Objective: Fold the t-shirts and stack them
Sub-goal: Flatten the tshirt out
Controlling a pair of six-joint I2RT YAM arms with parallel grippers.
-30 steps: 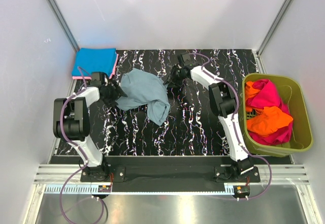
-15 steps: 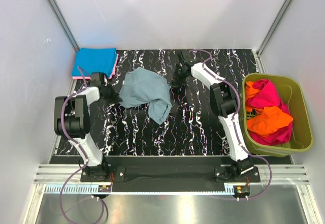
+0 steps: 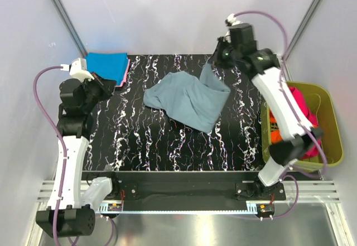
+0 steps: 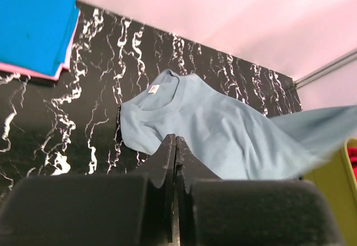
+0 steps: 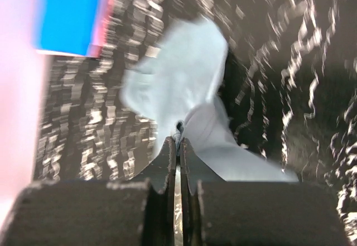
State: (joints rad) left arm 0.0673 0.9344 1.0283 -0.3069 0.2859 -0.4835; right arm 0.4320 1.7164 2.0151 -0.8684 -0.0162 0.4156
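Note:
A dusty grey-blue t-shirt (image 3: 187, 101) lies partly spread on the black marbled table, neck hole and white label toward the left (image 4: 153, 89). My right gripper (image 3: 216, 58) is raised at the back right, shut on one edge of this shirt (image 5: 184, 73), so that part hangs up off the table. A bunch of cloth shows between its fingertips (image 5: 178, 140). My left gripper (image 3: 109, 85) hovers left of the shirt, apart from it. Its jaws (image 4: 175, 138) are shut with nothing between them.
A folded bright blue t-shirt (image 3: 105, 67) lies on a pink one (image 3: 128, 70) at the back left corner. An olive-green tub (image 3: 334, 140) at the right holds magenta (image 3: 293, 104) and orange (image 3: 298, 134) shirts. White walls enclose the table.
Both arms rose from the table. The right gripper closed on the shirt's edge and pulled it up toward the back right, spreading it. The left gripper drew back to the left, holding nothing.

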